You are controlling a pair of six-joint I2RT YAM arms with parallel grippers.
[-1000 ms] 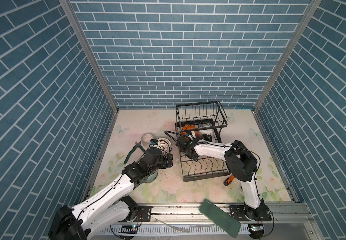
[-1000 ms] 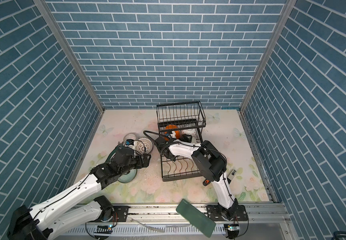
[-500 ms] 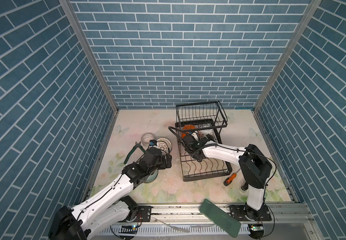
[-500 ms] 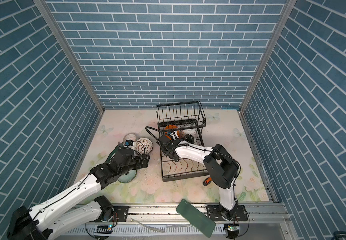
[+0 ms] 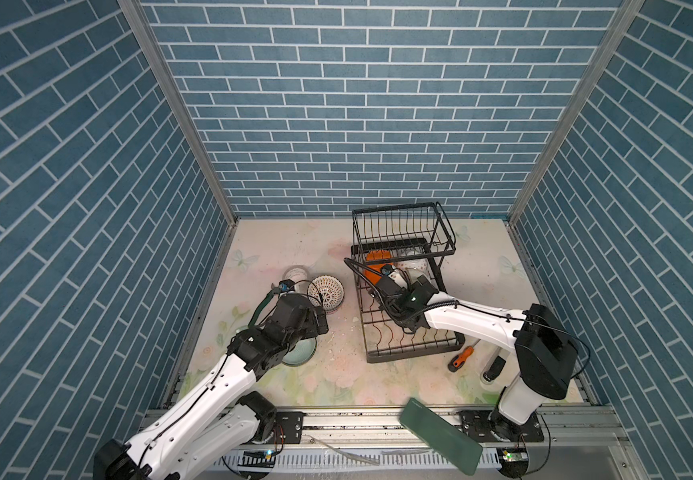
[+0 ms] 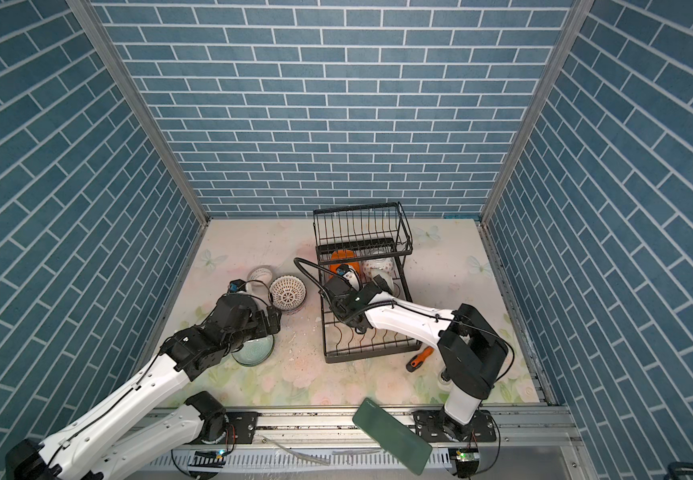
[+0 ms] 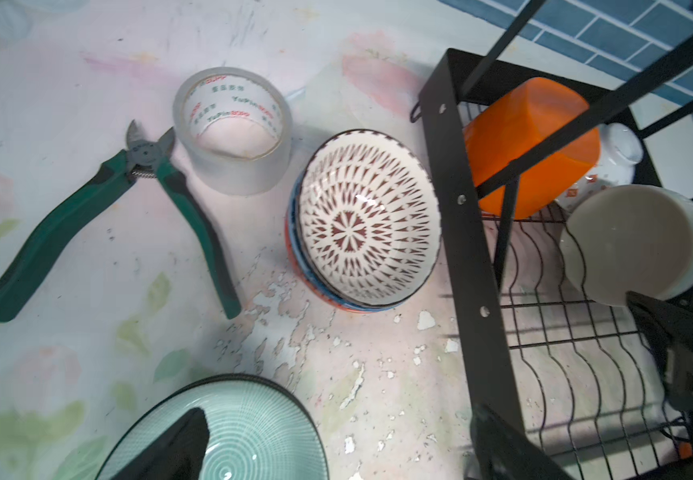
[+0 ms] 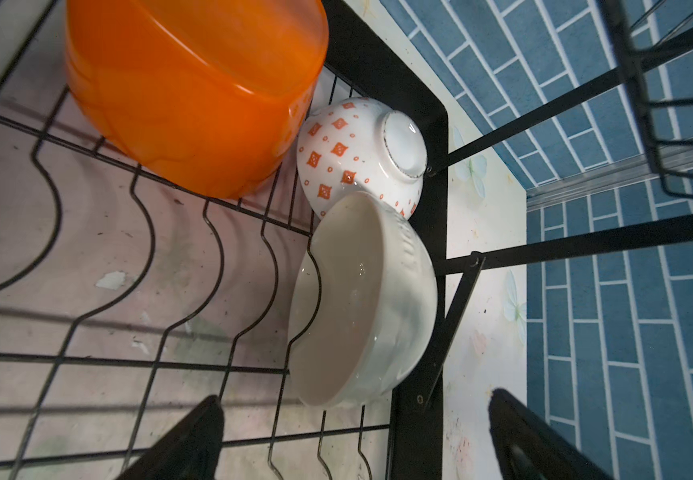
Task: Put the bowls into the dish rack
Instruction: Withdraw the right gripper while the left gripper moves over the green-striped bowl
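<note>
Withdrawal over the rack — right jaws have been drawn back, spread and empty, cream bowl left propped at its far end; left jaws are spread over the green bowl beside it.

Inner core of tape roll, left of scene: green "YuPin", repeated; adjoining characters illegible. Embossing on cream bowl unreadable.

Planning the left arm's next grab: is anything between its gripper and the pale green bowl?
Nothing visible does. The open left gripper hangs right over the pale green bowl, one finger above its inside; the pliers and tape roll lie apart from it.
</note>
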